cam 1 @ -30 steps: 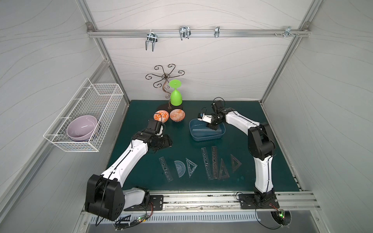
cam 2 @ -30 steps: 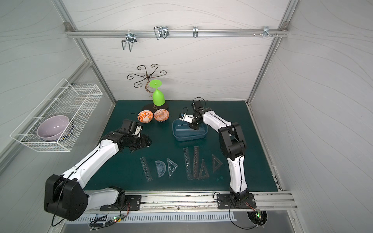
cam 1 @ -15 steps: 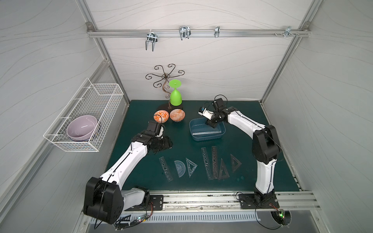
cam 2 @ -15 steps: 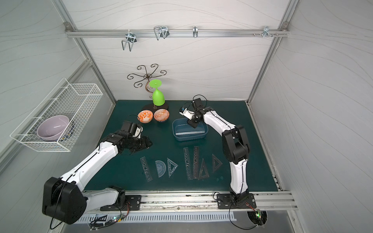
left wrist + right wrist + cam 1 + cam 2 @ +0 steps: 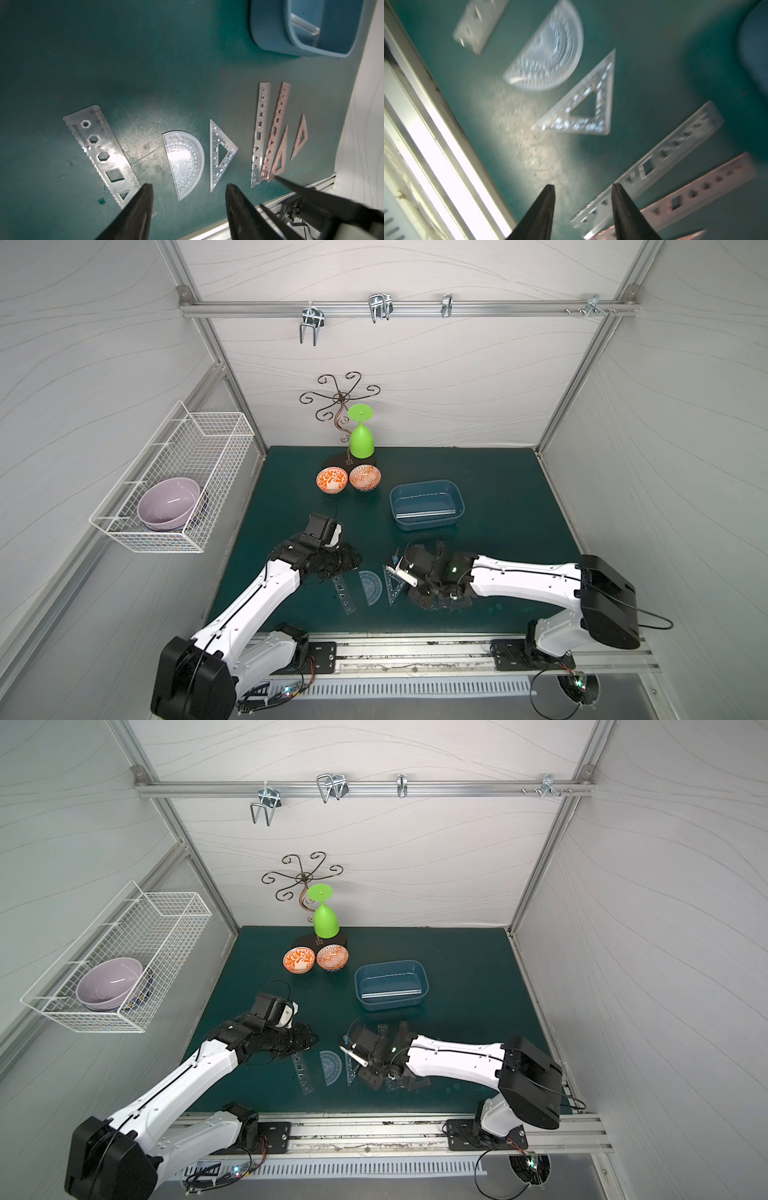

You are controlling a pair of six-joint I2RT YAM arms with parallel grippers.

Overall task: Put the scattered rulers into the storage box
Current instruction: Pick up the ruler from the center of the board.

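While seven rulers are lying flat on the counter [image 5: 511,489] and one clear strip [image 5: 424,513] is already resting inside the blue box [image 5: 428,524], both tools are hanging low over the row, fingers apart and holding nothing. The left tool [image 5: 188,185] is standing moderately wide, and the protractor [image 5: 185,162] is lying straight ahead of it, its near tip reaching in between the fingertips, its straight edge running almost along the tool's pointing line. The wide stencil ruler [image 5: 104,149] is lying just outside one finger. The right tool [image 5: 583,184] is also standing open; the long clear ruler [image 5: 660,164] is starting right beside one fingertip and slanting away ahead of it, with the pink ruler [image 5: 685,195] lying parallel on its outer side. The right tool is sitting nearer to these strips, the left nearer to the protractor. Since that long axis is running at a slant to the gap, the coming move is probably calling for a wrist turn, so the fingers are closing across the narrow width. The box is sitting well ahead of both tools, beyond the far ends of the strips.
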